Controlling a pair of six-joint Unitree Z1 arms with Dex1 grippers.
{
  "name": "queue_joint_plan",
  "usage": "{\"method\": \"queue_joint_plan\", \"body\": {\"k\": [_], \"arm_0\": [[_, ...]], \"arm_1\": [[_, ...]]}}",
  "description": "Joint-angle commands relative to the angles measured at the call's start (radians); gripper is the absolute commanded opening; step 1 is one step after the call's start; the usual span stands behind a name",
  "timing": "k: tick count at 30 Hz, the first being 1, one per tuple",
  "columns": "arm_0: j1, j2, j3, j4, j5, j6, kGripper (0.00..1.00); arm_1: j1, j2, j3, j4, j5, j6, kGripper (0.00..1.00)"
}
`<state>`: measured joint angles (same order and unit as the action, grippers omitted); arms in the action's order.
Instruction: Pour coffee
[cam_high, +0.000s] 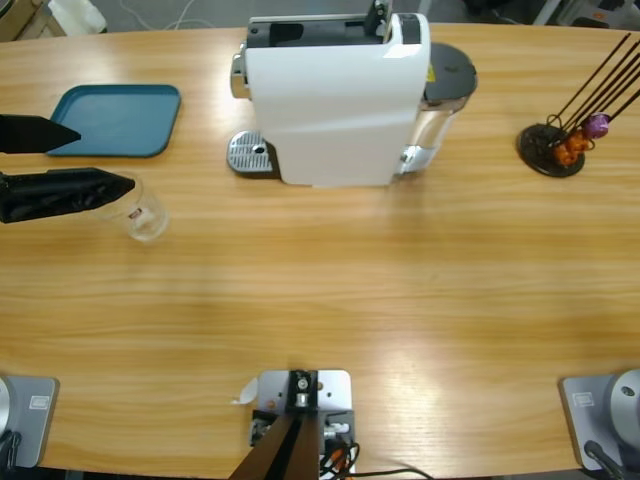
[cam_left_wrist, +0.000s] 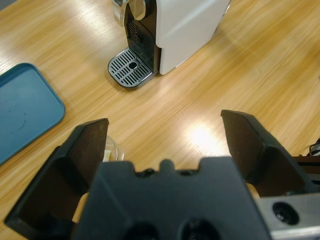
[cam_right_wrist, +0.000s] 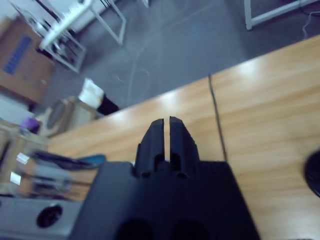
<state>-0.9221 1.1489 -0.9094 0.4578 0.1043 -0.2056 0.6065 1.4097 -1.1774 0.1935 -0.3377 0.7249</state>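
A: Left gripper spread wide, high over the long wooden table; small clear glass cup just beside one jaw, not yet gripped.
B: Coffee? Cannot tell any in the cup; boxy white coffee machine well apart.
A: Right gripper pressed together, holding nothing, in motion.

A teal tray lies left on the surface; a capsule stand sits far right.
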Motion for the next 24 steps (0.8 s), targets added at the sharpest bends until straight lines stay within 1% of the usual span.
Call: {"method": "queue_joint_plan", "body": {"k": [1, 6, 13, 18, 21, 24], "arm_0": [[-0.011, -0.004, 0.014, -0.007, -0.001, -0.006, 0.982], [-0.012, -0.048, 0.041, 0.005, 0.0, -0.001, 0.987], [-0.012, -0.041, 0.05, 0.002, -0.001, -0.001, 0.987], [-0.012, -0.051, 0.059, 0.002, 0.0, -0.001, 0.987], [-0.012, -0.06, 0.07, 0.002, 0.0, -0.001, 0.987], [-0.012, -0.07, 0.082, 0.002, 0.0, -0.001, 0.987]], "arm_1": [[0.121, 0.183, -0.112, -0.047, -0.029, 0.063, 0.0], [0.181, 0.247, -0.189, -0.046, -0.035, 0.064, 0.0], [0.234, 0.248, -0.205, -0.037, 0.007, 0.065, 0.0], [0.306, 0.305, -0.248, -0.029, 0.016, 0.065, 0.0], [0.327, 0.364, -0.316, 0.026, 0.021, 0.061, 0.0], [0.328, 0.415, -0.384, 0.125, 0.048, 0.051, 0.0]]}}
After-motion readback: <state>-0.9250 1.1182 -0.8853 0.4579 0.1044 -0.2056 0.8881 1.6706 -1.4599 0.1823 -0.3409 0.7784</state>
